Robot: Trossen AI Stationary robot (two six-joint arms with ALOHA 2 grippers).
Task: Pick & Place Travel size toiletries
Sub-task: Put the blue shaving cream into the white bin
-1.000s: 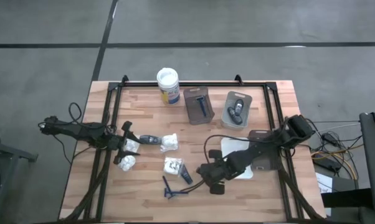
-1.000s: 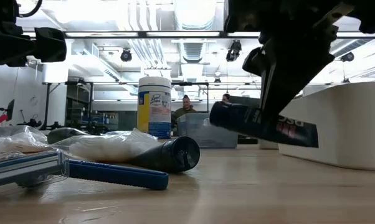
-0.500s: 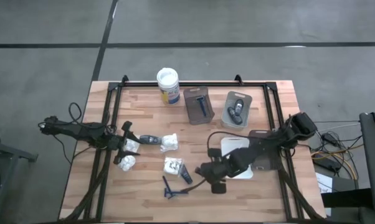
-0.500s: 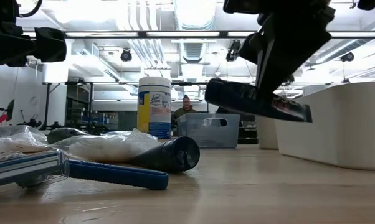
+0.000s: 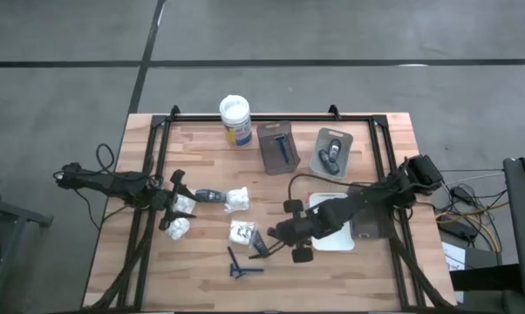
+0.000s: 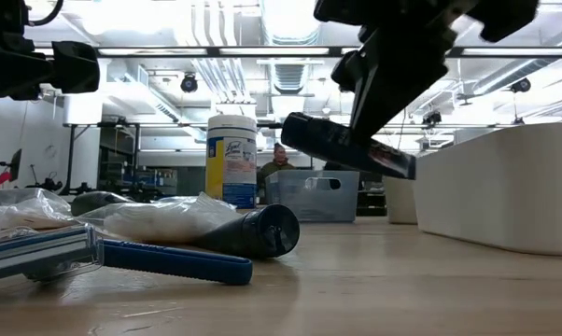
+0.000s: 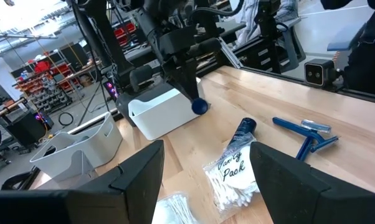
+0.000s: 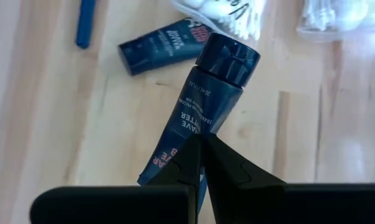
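right gripper [image 5: 274, 237] | moved left and a bit up in the high view, now near the packet [image 5: 242, 232] | its tube [image 6: 348, 146] went left and higher in the low view, off the table | right arm now crosses the white tray [image 5: 325, 247]

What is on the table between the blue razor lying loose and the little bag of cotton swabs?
In the high view, a small black tube lies between the loose blue plastic razor and the clear cotton-swab packet, touching the packet.

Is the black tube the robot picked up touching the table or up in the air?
In the air. The right gripper pinches the tube, which hangs tilted above the table in the low view.
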